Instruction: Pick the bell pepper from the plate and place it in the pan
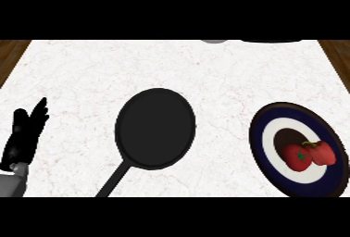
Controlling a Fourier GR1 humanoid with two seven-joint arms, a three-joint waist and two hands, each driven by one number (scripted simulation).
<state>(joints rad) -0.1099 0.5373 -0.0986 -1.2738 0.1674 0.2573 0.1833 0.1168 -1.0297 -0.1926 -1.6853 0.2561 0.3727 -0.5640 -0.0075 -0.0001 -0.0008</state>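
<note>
On the white marbled desk (82, 69), a black pan (156, 128) lies in the middle with its handle toward the lower edge, a red bell pepper (309, 154) rests on the dark-rimmed plate (263, 125) at right, and the left hand (24, 134) rests open at left.

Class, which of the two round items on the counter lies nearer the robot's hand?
The black pan, mid-counter; the blue-rimmed plate sits farther right from the left hand.
</note>
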